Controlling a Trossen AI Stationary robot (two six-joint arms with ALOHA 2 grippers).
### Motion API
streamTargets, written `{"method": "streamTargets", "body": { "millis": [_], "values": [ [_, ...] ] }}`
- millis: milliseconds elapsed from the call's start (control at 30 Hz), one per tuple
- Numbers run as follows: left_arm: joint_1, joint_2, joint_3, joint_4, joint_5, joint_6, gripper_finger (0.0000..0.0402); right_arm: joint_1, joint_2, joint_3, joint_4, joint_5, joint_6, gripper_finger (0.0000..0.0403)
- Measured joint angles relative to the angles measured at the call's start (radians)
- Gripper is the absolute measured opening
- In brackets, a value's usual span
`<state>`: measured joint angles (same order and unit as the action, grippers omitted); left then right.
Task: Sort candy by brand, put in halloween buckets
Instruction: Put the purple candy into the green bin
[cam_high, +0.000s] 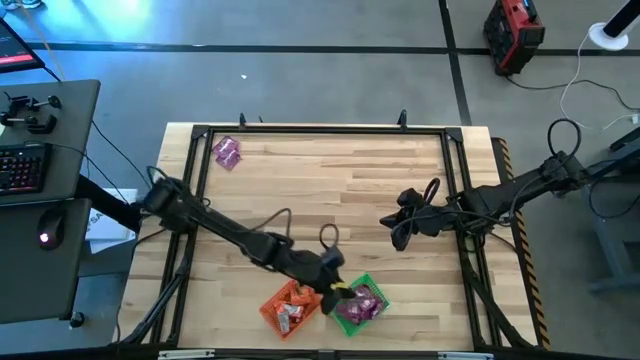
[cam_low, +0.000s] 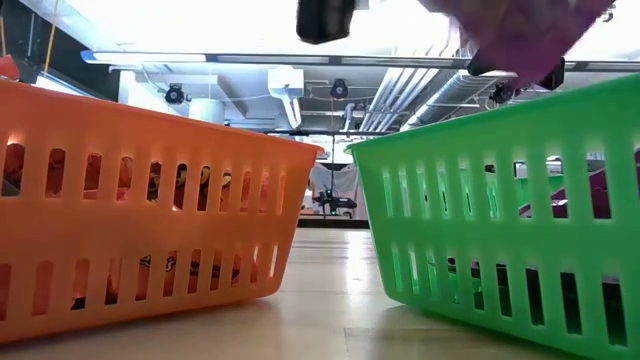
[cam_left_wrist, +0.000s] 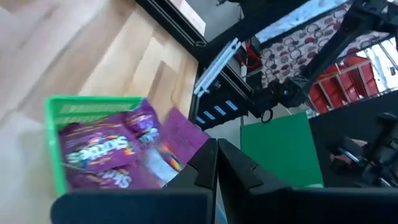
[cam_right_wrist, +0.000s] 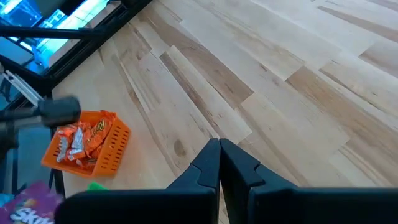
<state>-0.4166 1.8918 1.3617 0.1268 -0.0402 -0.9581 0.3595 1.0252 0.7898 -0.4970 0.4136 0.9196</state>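
The left gripper (cam_high: 338, 287) hangs above the green bucket (cam_high: 372, 286) with fingers pressed together, a purple candy packet between them; purple candy packets (cam_left_wrist: 99, 155) lie flat inside, overlapping. The orange bucket (cam_high: 272, 310) beside it holds orange packets (cam_right_wrist: 84, 140). One purple packet (cam_high: 228, 152) lies in the table's far left corner, long axis indistinct. The right gripper (cam_high: 398, 228) waits closed at right.
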Motion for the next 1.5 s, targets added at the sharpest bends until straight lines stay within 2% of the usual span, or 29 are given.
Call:
{"method": "streamTargets", "body": {
  "millis": [167,467,800,900,967,1033,1100,1167,1233,1400,1500],
  "values": [
    [-0.004,0.069,0.055,0.000,0.004,-0.004,0.0000,0.000,0.000,0.000,0.000,0.000,-0.005,0.0000],
    [-0.009,0.074,0.056,-0.010,0.022,0.010,0.0010,0.001,0.000,0.000,0.000,-0.001,-0.020,0.0000],
    [0.001,0.073,0.056,-0.047,0.071,0.020,0.0138,0.000,0.000,0.000,0.000,-0.001,-0.030,0.0000],
    [0.040,0.031,0.055,-0.176,0.127,0.011,0.0162,0.000,0.000,0.000,0.000,0.002,-0.027,0.0000],
    [0.081,-0.033,0.055,-0.352,0.121,0.006,0.0166,0.000,0.000,0.000,0.006,0.010,-0.019,0.0000],
    [0.121,-0.102,0.055,-0.546,0.054,0.055,0.0166,0.000,0.000,0.000,0.009,0.029,-0.002,0.0000],
    [0.158,-0.169,0.051,-0.747,-0.089,0.109,0.0164,0.000,0.001,0.000,0.009,0.051,0.029,0.0000],
    [0.219,-0.233,0.012,-0.889,-0.183,0.136,0.0164,0.000,0.002,0.000,0.009,0.068,0.070,0.0000],
    [0.306,-0.291,-0.071,-0.948,-0.179,0.158,0.0164,0.000,0.009,0.000,0.015,0.081,0.099,0.0000],
    [0.546,-0.433,-0.410,-0.810,-0.066,0.176,0.0163,-0.009,0.047,0.000,0.059,0.114,0.131,0.0000],
    [0.679,-0.510,-0.592,-0.722,-0.047,0.179,0.0163,-0.033,0.088,0.000,0.099,0.116,0.162,0.0000]
  ]
}}
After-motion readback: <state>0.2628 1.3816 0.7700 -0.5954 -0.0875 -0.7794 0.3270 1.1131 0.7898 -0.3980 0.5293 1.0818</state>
